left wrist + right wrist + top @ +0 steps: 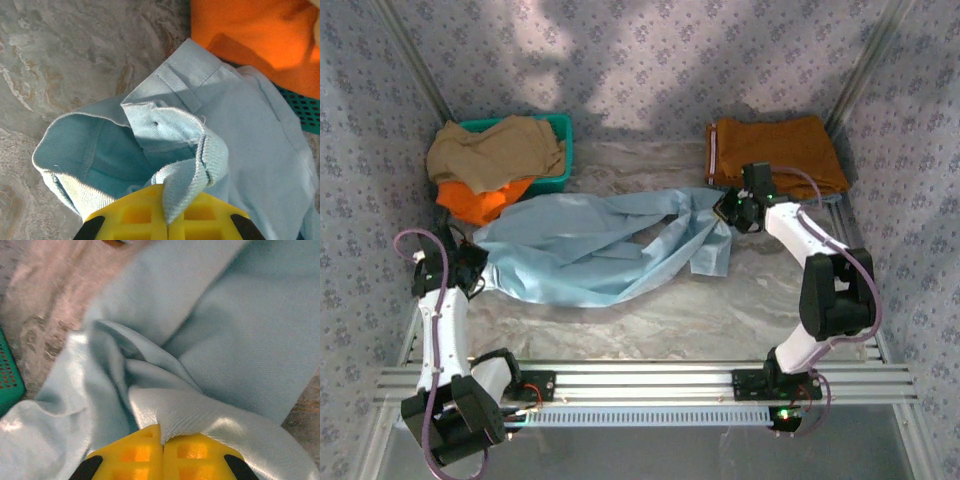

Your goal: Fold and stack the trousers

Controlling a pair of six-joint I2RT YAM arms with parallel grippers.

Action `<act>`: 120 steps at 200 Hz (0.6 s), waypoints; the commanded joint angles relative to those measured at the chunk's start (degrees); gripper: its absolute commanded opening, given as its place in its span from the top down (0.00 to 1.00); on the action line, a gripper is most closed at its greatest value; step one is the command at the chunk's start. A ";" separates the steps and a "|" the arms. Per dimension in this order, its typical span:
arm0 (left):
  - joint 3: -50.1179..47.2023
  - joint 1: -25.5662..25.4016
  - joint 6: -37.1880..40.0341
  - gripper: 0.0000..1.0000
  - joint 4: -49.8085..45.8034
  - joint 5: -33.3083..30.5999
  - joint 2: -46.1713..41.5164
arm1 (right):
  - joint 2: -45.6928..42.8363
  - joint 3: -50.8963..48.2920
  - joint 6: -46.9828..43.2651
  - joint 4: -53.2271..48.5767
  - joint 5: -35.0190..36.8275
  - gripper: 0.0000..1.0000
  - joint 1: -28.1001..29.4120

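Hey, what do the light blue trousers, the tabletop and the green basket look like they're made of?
The trousers: woven cloth, probably cotton twill, matte; fine diagonal ribs and stitched seams show close up.
The tabletop: marble-look, grey-beige veining with a slight sheen; real stone or printed laminate, cannot tell.
The basket: likely moulded plastic, teal, with a regular grid of small holes.

Bright overhead light, soft shadows, blurry close-ups

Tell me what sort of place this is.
Likely a robot cell for laundry folding: patterned walls enclose a marble-look table, arms bolt to an aluminium rail, and a teal basket holds clothes.
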 commanded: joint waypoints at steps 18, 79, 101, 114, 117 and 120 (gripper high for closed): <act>7.93 0.49 1.00 1.00 0.99 2.34 1.96 | -4.03 18.31 -10.05 -9.92 8.69 1.00 -1.24; 12.14 2.22 1.97 1.00 -3.11 5.55 2.01 | -18.20 13.17 -17.09 -21.09 16.94 1.00 0.74; 7.35 6.62 2.46 1.00 -5.88 9.35 -3.34 | -30.46 0.73 -16.04 -24.97 16.97 1.00 1.08; 5.17 10.72 3.53 1.00 -7.42 12.31 -5.60 | -35.21 -4.75 -14.79 -29.85 17.18 0.96 1.56; 4.77 11.45 3.89 0.99 -8.19 12.89 -5.87 | -36.03 -5.61 -14.30 -30.82 16.98 0.89 1.61; 4.48 12.02 4.22 0.94 -9.30 13.59 -5.98 | -36.81 -6.49 -13.90 -31.76 16.42 0.80 1.62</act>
